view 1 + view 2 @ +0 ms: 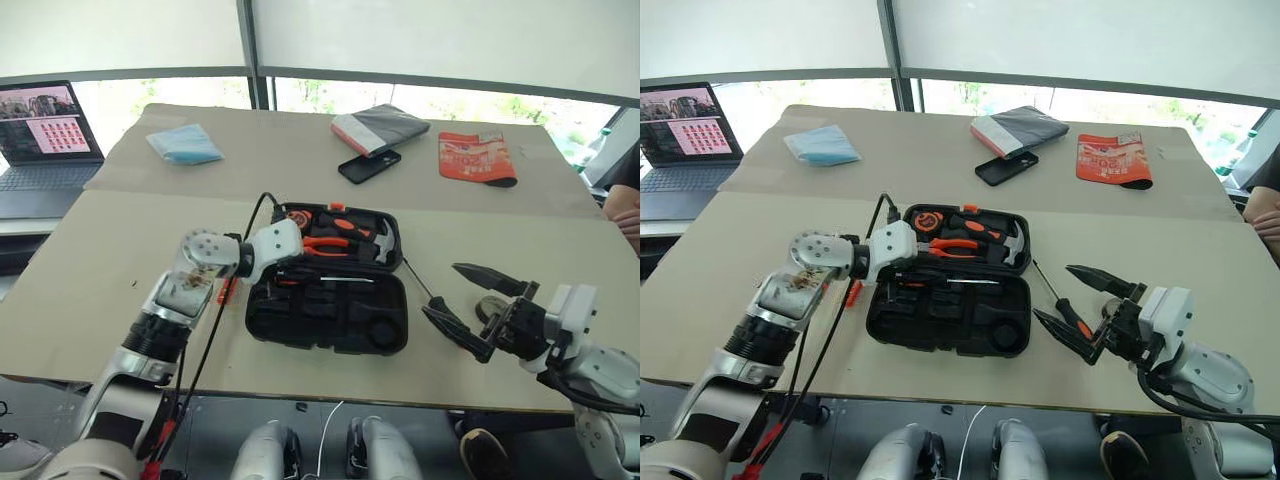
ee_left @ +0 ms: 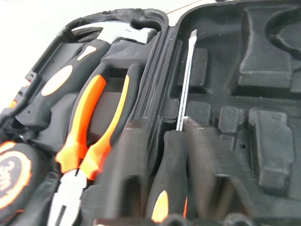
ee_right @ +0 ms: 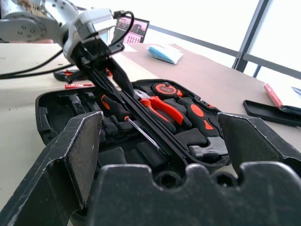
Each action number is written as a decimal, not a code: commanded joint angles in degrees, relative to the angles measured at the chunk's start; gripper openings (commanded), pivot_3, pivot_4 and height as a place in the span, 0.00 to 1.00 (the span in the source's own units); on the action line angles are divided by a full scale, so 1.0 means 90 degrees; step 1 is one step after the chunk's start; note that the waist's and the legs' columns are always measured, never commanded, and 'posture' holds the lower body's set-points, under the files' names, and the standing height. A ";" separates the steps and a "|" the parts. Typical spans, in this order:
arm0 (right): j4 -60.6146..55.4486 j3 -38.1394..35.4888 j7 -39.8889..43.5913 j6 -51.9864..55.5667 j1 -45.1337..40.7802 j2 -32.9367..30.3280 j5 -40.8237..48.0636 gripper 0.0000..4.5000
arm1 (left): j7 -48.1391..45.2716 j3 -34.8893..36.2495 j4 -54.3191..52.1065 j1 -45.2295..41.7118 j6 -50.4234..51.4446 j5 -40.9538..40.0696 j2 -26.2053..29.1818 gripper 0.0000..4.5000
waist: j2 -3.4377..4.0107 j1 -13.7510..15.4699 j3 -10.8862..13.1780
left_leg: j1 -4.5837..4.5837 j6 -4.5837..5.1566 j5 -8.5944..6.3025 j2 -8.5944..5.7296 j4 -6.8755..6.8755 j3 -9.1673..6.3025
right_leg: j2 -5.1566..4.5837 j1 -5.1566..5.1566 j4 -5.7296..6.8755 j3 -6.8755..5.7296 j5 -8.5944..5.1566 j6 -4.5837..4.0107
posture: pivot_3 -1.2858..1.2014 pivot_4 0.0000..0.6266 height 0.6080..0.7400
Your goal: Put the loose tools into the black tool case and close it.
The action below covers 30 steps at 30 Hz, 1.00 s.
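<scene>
Upper left: laptop (image 1: pixel 45 135) displaying a grid of pictures, writing unreadable. Beside it, a blue packet (image 1: pixel 184 144). Centre: left gripper (image 3: pixel 110 77), jaws open above a screwdriver (image 3: pixel 123 117), reaching into the black tool case (image 1: pixel 330 280) lying open. Upper right: orange pouch (image 1: pixel 476 157), print illegible. Lower right: right gripper (image 1: pixel 468 305) hovering, jaws wide apart, with another screwdriver (image 1: pixel 1058 300) lying beside the case.
</scene>
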 commanded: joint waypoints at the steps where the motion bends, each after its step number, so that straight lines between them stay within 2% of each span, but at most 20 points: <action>1: -0.0189 -0.0074 -0.0072 -0.0008 -0.0083 0.0019 0.0048 1.00 | 0.0239 -0.0171 0.0232 -0.0054 -0.0358 0.0264 -0.0073 0.01 | 0.0000 -0.0002 0.0000 | 0.0000 0.0000 0.0000 0.0000 0.0000 0.0000 | 0.0000 -0.0001 -0.0001 0.0000 0.0000 0.0000 | 0.52 0.24 1.00; 12: -0.0315 -0.0226 -0.0260 -0.0020 0.0299 0.0053 -0.0014 1.00 | 0.0208 -0.0598 0.0532 0.0222 -0.0329 0.0487 -0.0334 0.01 | 0.0028 0.0058 -0.0018 | 0.0008 0.0008 -0.0005 -0.0001 0.0000 -0.0001 | -0.0007 0.0010 -0.0003 0.0001 0.0000 0.0001 | 0.52 0.24 1.00; 15: -0.0333 -0.0308 -0.0358 -0.0043 0.0477 0.0052 -0.0092 1.00 | 0.0207 -0.0579 0.0627 0.0209 -0.0336 0.0476 -0.0377 0.01 | 0.0040 0.0086 -0.0024 | 0.0008 0.0019 -0.0013 -0.0002 0.0000 -0.0001 | -0.0011 0.0012 -0.0005 0.0001 0.0000 0.0003 | 0.52 0.24 1.00; 18: -0.0418 -0.0585 -0.0573 -0.0061 0.0793 0.0114 -0.0135 1.00 | 0.0140 -0.0153 0.0599 0.0183 -0.0632 -0.0037 -0.0524 0.01 | 0.0053 0.0118 -0.0033 | 0.0009 0.0025 -0.0016 -0.0005 0.0002 -0.0001 | -0.0014 0.0015 -0.0008 0.0001 -0.0001 0.0006 | 0.52 0.24 1.00; 21: -0.0558 -0.0970 -0.0809 0.0085 0.1340 0.0120 -0.0268 1.00 | 0.0052 0.0576 0.0419 0.0152 -0.0414 -0.0886 -0.0679 0.16 | 0.0057 0.0152 -0.0034 | -0.0006 0.0028 -0.0018 -0.0007 0.0004 -0.0001 | -0.0018 0.0004 -0.0008 0.0001 -0.0002 0.0011 | 0.52 0.24 1.00; 24: -0.0515 -0.1558 -0.0867 0.0100 0.2197 0.0248 -0.0320 1.00 | -0.0406 0.1027 0.0378 0.0331 -0.0543 -0.1327 -0.0237 0.40 | 0.0057 0.0144 -0.0034 | -0.0018 0.0027 -0.0017 -0.0006 0.0008 -0.0001 | -0.0015 -0.0006 -0.0008 0.0001 -0.0001 0.0013 | 0.52 0.24 1.00; 27: 0.0025 -0.2059 -0.0582 -0.0538 0.3072 0.0582 -0.0561 1.00 | -0.1657 0.1670 -0.0050 0.1013 -0.0613 -0.2418 0.0379 0.65 | 0.0064 0.0081 -0.0039 | -0.0009 0.0016 -0.0014 0.0000 0.0003 -0.0001 | -0.0004 -0.0006 -0.0008 0.0002 -0.0003 0.0011 | 0.52 0.24 1.00; 30: 0.0537 -0.2261 -0.0374 -0.1004 0.3492 0.0788 -0.0748 1.00 | -0.2116 0.1960 -0.0278 0.1583 -0.0489 -0.2843 0.0788 0.84 | 0.0073 0.0002 -0.0040 | 0.0008 -0.0005 -0.0027 0.0014 -0.0004 -0.0001 | -0.0005 0.0003 -0.0008 0.0003 -0.0017 0.0005 | 0.52 0.24 1.00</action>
